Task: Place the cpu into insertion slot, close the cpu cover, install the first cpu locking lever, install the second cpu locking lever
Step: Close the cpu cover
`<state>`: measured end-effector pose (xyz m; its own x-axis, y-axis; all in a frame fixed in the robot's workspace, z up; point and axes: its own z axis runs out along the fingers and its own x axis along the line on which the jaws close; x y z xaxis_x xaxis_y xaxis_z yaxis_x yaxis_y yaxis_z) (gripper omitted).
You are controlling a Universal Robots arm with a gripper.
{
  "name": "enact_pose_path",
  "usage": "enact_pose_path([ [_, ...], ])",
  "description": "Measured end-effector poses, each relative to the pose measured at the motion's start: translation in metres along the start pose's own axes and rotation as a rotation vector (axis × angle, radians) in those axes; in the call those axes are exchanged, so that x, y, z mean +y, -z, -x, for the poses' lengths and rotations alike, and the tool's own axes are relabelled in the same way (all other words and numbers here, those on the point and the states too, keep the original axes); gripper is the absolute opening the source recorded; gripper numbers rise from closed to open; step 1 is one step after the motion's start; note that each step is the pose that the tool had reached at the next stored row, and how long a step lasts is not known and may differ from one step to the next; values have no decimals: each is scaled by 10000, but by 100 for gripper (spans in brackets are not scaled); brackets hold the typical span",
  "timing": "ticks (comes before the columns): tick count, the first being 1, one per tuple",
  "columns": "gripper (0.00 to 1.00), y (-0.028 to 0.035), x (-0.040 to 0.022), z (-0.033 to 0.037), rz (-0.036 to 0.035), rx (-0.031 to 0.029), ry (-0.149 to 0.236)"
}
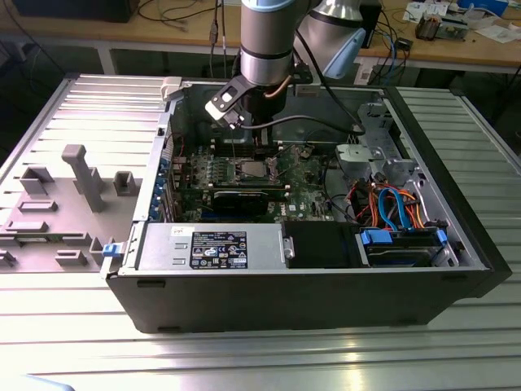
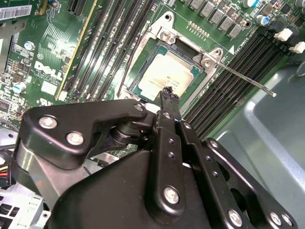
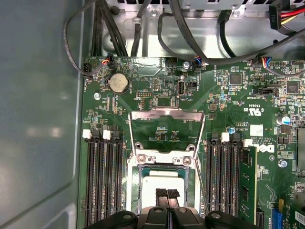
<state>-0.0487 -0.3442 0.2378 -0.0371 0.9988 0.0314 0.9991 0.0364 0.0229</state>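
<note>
My claw (image 3: 167, 194), fingertips together and empty, hovers over the cpu (image 3: 164, 183) seated in the insertion slot (image 3: 138, 174) near the middle of the circuit board (image 3: 228, 95), cpu cover (image 3: 167, 112) swung open: a light, stiff, slippery chip (fragile underneath, I judge), best held by opposite edges.

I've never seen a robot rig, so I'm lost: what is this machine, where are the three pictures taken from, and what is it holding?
One robot arm reaches into an open computer case on a metal table. The exterior view watches from outside; both wrist views ride on the arm. The gripper is shut, holding nothing, poised right over the cpu, which lies in the insertion slot. The cpu cover is flipped open.
</note>
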Motion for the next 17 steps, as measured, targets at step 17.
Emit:
enact_pose_path([
  [17, 11, 114, 3, -4, 2, 3, 0],
])
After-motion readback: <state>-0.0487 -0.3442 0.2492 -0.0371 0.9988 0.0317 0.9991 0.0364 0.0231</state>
